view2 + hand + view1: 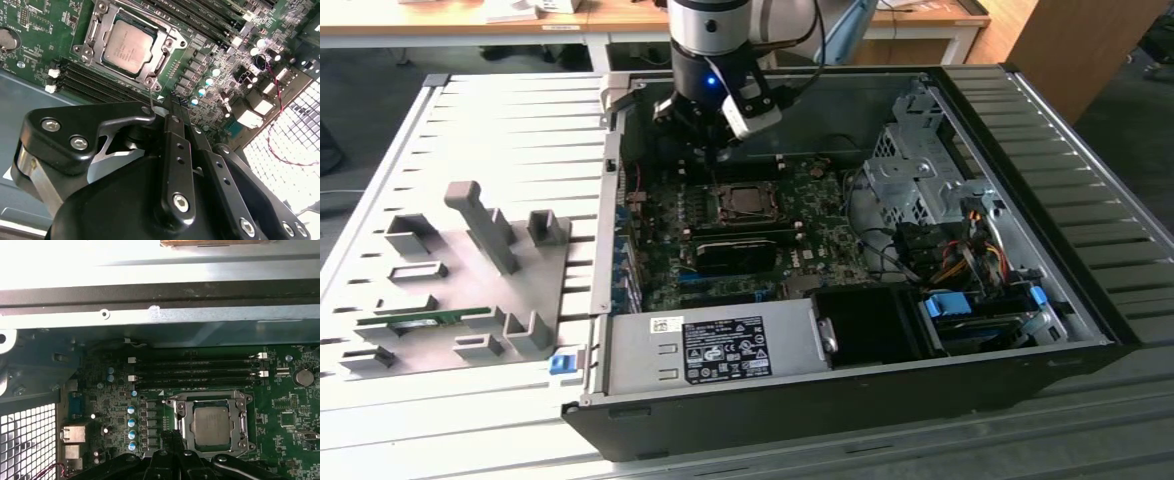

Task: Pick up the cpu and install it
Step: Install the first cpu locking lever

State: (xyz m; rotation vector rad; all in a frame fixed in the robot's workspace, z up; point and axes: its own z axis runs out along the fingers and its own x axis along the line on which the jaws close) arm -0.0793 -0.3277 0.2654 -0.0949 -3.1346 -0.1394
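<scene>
— Gripper [170,107]: how do its fingers stand?
— Pressed together, with nothing between them. In the second wrist view the black fingers [177,150] meet at a narrow tip, and a thin wire lever stands up just beside that tip.
— And the cpu [127,46]?
— It lies flat in the socket [95,30] on the motherboard [210,65], silver top up, inside the open metal frame. The first wrist view shows it [212,426] seated the same way, fingertips close beside the frame's edge.
— What surrounds it?
— Dark memory slots [195,371] run along one side of the socket, and a row of pale blue capacitors [131,427] along another.
— And further out?
— In the exterior view the arm [707,60] reaches down into the open computer case [1067,180], above the socket [744,203]. To the exterior view's left a grey fixture tray [467,260] sits on the slatted table [400,150].
</scene>
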